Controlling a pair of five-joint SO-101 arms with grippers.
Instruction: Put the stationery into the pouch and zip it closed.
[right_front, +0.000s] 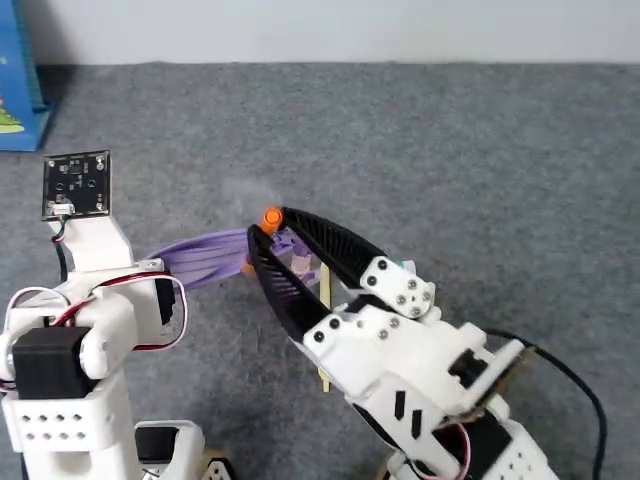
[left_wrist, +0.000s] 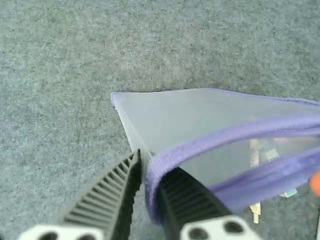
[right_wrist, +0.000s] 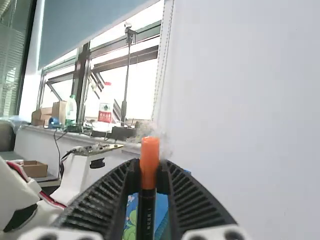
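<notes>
Pouch edge pinched by the left arm, pen gripped by the right

The left gripper (left_wrist: 150, 169) is seen closed on the pouch (left_wrist: 200, 120), with the purple zip edge nipped between its 2 black fingers near 1 corner. The pouch is stretched across the middle of the grey table (right_front: 450, 150), from the left arm on the near left toward the right, where it is partly covered by the right gripper (right_wrist: 149, 166). That gripper is closed almost fully, and the black barrel of a pen (right_wrist: 149, 147) is clamped between its 2 fingers, with the orange cap left standing out past the fingertips. In the high view the cap is seen at the pouch's far edge. A few pale items (left_wrist: 255, 152) can be made out through the pouch's clear wall
</notes>
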